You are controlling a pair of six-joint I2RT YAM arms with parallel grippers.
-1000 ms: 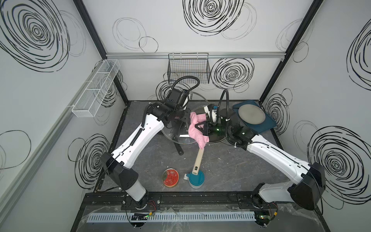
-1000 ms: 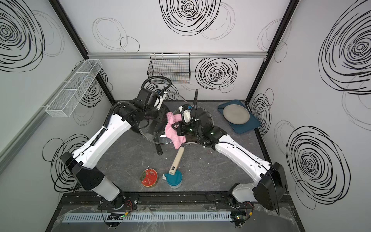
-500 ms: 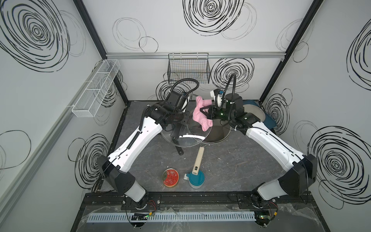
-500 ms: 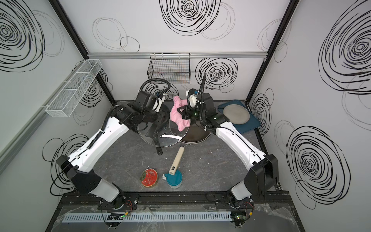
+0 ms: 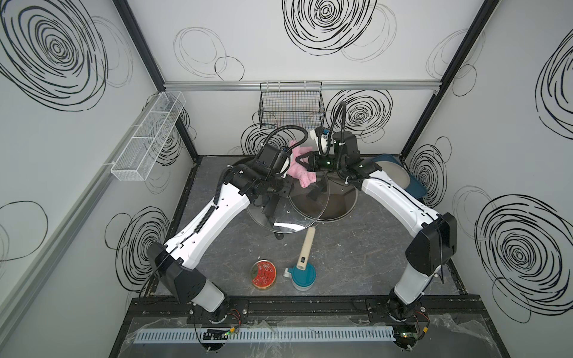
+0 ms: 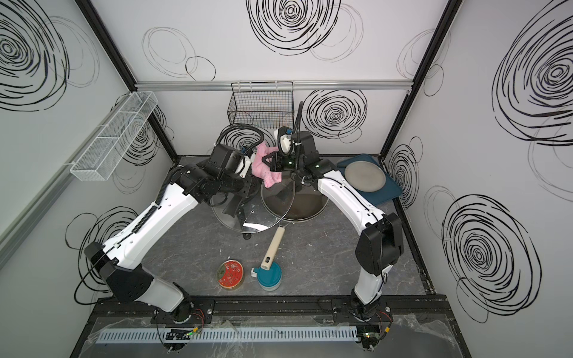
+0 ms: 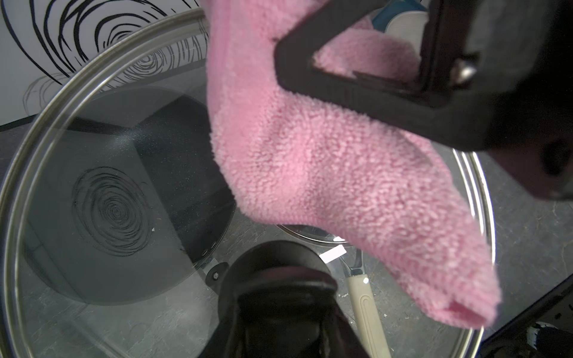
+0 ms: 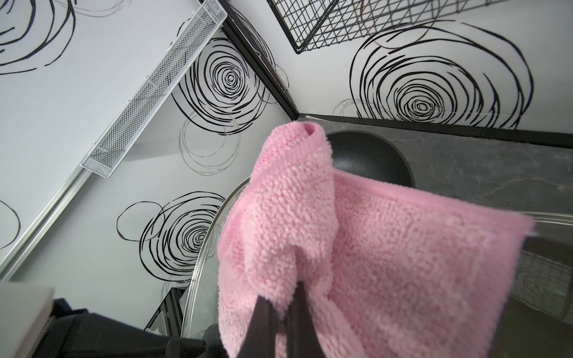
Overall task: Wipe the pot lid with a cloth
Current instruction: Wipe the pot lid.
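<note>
Above the gray table, near its back edge, the left gripper clamps the tilted glass lid by its knob, while the right gripper pinches the pink cloth, which hangs over the lid's far rim and trails toward the knob.

The pink terry cloth pinched in the right gripper is soft, fuzzy looped fabric, matt. Beside that gripper, the round clear glass pot lid is smooth and glossy, with a polished metal rim and a dull black plastic-looking knob. Beyond the gripper, the round black pan looks speckled and matt.
</note>
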